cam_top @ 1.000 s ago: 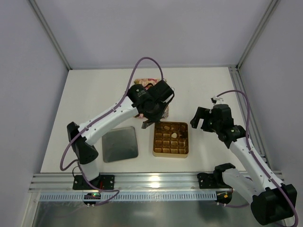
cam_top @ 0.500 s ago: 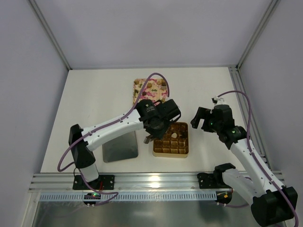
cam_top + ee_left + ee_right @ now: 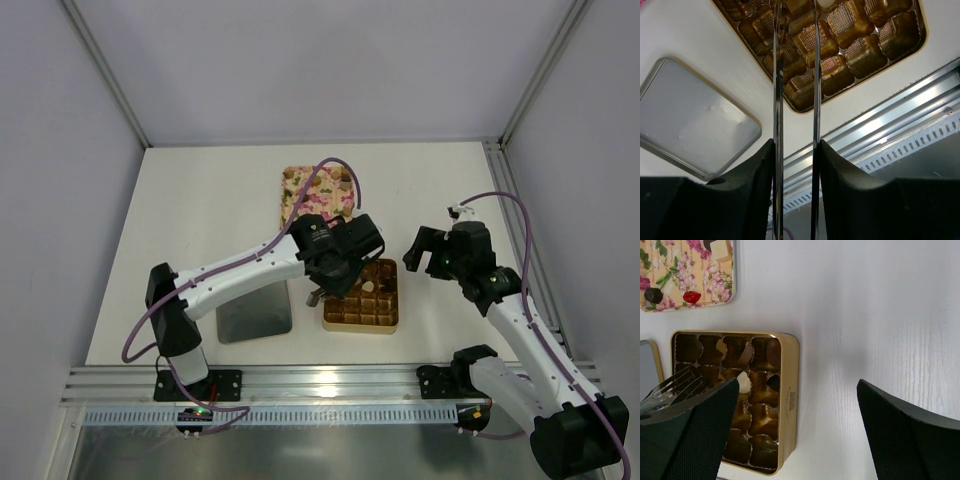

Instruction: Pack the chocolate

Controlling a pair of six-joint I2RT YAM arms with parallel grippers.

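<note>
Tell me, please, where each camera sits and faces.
Top external: above, behind the bases, facing down at the table; left arm and right arm show.
Left wrist: faces along its fingers to the gold box and silver lid.
Right wrist: faces down past its fingers to the gold box and floral tray.
Shared: all see the gold box.

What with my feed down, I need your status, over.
Left gripper over box, grip unclear. Right gripper open, beside box. Pale chocolate in box, more on tray. Nothing blocking box.
</note>
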